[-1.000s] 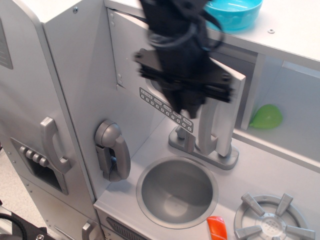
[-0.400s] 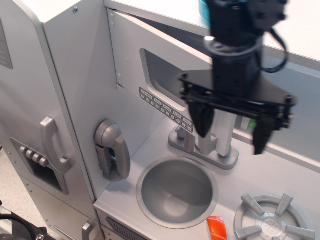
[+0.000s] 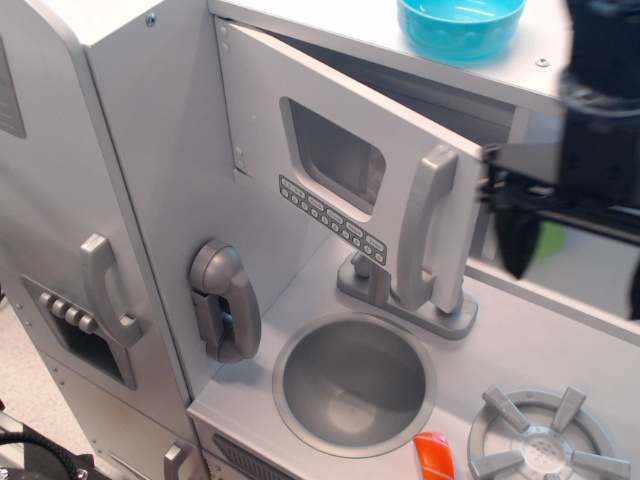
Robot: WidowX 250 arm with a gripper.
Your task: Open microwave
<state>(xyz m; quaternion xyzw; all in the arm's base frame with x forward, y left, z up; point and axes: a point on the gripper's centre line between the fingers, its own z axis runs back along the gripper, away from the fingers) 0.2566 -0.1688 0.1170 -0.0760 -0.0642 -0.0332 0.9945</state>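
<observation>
Now the microwave (image 3: 350,190) sits at the upper middle of the toy kitchen, under the shelf with the blue bowl (image 3: 461,24), and its door stands already swung out from the hinge on the left. You judge the door to be only partly open, so the good move is to push it wider from its inner side. Do not brush the handle (image 3: 428,228) or the free edge, because a light touch can push the door shut.

The gripper (image 3: 575,262) is at the right edge, just beside the free edge of the door (blurred and partly cut off by the frame). Its two dark fingers (image 3: 518,240) hang down wide apart, with nothing between them, and they touch nothing that you can see.
</observation>
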